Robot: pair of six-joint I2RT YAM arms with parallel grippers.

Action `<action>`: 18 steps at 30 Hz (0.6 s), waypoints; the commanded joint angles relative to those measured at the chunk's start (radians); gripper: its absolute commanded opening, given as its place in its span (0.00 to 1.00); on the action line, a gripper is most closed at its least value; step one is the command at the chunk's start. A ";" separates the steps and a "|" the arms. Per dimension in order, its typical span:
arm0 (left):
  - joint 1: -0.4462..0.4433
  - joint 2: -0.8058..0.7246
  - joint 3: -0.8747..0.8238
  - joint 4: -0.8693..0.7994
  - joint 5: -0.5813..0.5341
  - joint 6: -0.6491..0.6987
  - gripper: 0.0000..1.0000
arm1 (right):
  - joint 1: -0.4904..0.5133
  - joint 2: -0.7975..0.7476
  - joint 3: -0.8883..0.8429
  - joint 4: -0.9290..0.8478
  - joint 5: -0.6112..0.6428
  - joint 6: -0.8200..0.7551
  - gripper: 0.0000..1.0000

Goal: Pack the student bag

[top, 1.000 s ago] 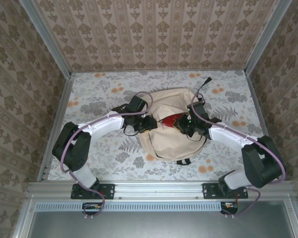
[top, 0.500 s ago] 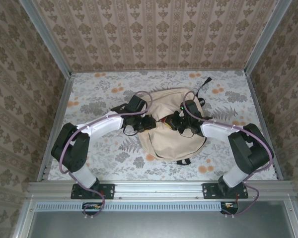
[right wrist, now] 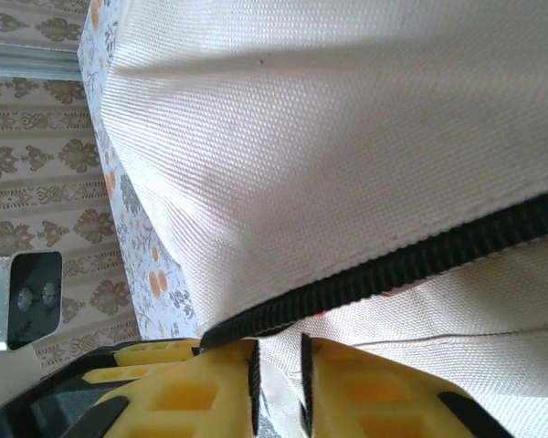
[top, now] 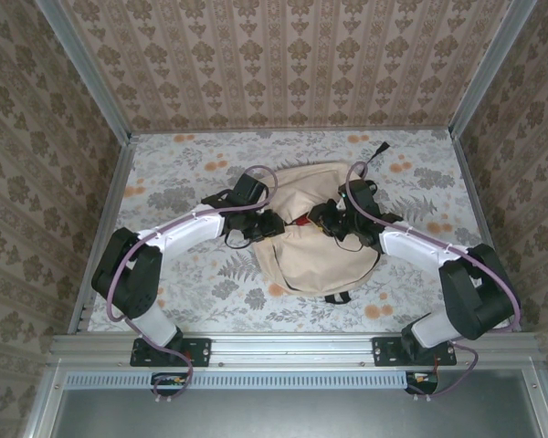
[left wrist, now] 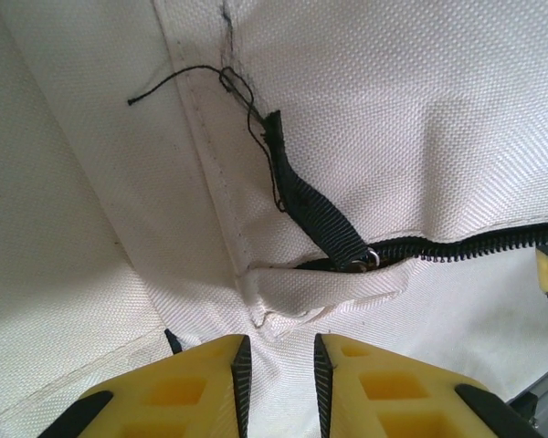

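Two grippers worked at the zip seam of the student bag (top: 315, 260), which lay flat mid-table (top: 164, 173).
From above I saw the left gripper (top: 272, 225) and right gripper (top: 321, 219) facing each other across the bag's upper part, both down on its cloth. On my left wrist camera the left gripper (left wrist: 279, 345) had its yellow fingers nearly together, just short of a cream fabric tab (left wrist: 324, 287) at the end of the zip (left wrist: 475, 245), beside the black webbing pull (left wrist: 306, 210). I could not tell whether they nipped any cloth. On my right wrist camera the right gripper (right wrist: 279, 351) had its fingers a narrow slot apart, at the edge of the zip (right wrist: 411, 265). I judged the canvas soft, light and floppy, so it would sag wherever lifted. The stitched zip edge or the webbing looked the firmest place to hold.
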 commanded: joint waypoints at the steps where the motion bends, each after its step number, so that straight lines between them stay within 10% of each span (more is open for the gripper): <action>1: 0.006 -0.027 -0.001 -0.013 -0.008 -0.010 0.27 | -0.005 0.024 0.008 -0.058 0.040 -0.032 0.19; 18: 0.030 -0.064 -0.037 -0.006 -0.032 -0.041 0.23 | 0.001 0.184 0.143 -0.009 0.115 -0.073 0.12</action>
